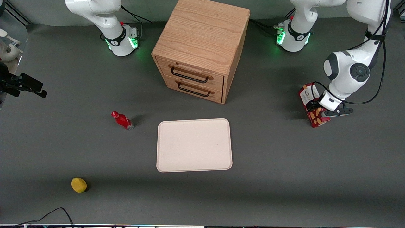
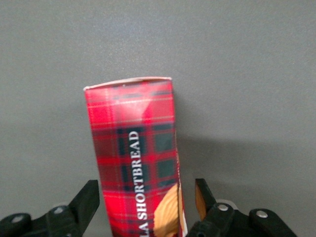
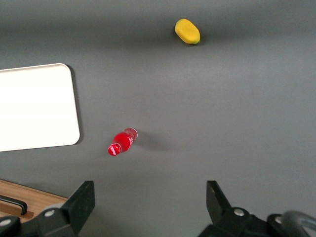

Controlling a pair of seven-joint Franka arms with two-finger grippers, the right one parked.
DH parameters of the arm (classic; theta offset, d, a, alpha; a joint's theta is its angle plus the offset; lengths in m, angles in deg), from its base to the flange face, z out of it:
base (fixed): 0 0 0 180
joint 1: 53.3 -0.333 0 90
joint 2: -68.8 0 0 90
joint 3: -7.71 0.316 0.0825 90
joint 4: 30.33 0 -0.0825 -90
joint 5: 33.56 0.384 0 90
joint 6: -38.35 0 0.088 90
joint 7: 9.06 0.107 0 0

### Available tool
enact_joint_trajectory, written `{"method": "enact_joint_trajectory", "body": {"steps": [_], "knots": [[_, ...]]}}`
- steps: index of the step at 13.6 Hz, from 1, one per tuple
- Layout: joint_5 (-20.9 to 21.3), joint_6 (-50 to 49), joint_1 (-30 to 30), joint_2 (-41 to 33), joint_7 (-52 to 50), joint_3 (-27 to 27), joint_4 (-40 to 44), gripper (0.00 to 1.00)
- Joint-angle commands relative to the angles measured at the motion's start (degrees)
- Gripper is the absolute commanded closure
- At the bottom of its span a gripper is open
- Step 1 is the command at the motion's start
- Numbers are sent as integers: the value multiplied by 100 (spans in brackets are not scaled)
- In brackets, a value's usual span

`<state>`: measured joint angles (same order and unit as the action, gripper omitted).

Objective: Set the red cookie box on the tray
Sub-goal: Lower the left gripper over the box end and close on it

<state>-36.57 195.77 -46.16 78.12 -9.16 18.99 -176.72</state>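
Note:
The red cookie box (image 1: 317,120) lies on its side on the grey table toward the working arm's end, with its white panel at the far end of a long side. The left wrist view shows its red tartan side (image 2: 133,143) with a cookie picture. My left gripper (image 1: 316,109) is low over the box, and in its wrist view (image 2: 145,195) it is open. Its fingers (image 2: 86,202) straddle the box, with a gap showing on one side. The pale cream-pink tray (image 1: 194,145) lies flat mid-table, nearer the front camera than the cabinet. It also shows in the right wrist view (image 3: 34,106).
A wooden two-drawer cabinet (image 1: 202,47) stands farther from the front camera than the tray. A small red bottle (image 1: 122,120) stands beside the tray toward the parked arm's end. A yellow object (image 1: 78,185) lies nearer the front camera.

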Motion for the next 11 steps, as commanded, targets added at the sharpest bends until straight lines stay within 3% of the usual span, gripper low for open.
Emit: {"method": "enact_joint_trajectory", "body": {"steps": [1, 4, 5, 10, 11], "knots": [[-129, 7, 95, -61, -87, 14, -12, 21], [-129, -10, 103, -79, -87, -3, -12, 24], [-129, -28, 103, -105, -87, -3, -12, 31], [-129, -133, 103, -202, -78, -3, -12, 86], [-129, -203, 103, -237, -78, -12, -12, 92]]}}
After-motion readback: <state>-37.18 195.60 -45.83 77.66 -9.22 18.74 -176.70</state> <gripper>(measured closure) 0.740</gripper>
